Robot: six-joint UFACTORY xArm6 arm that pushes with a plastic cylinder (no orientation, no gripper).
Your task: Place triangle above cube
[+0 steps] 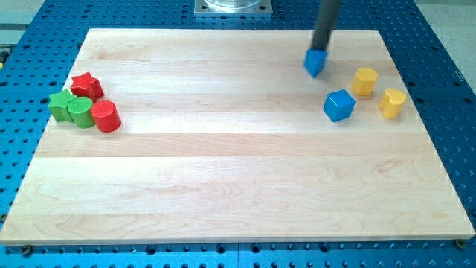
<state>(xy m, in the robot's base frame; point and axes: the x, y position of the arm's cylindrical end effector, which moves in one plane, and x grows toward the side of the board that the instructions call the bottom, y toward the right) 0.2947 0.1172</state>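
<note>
My tip (pixel 320 50) touching blue triangle (pixel 315 63), above-left of blue cube (pixel 339 105).

A blue triangle (pixel 315 62) is seen lying near the board's top edge, right of centre. A blue cube (pixel 339 105) is set flat just below it, slightly toward the view's right, apart from it.
</note>
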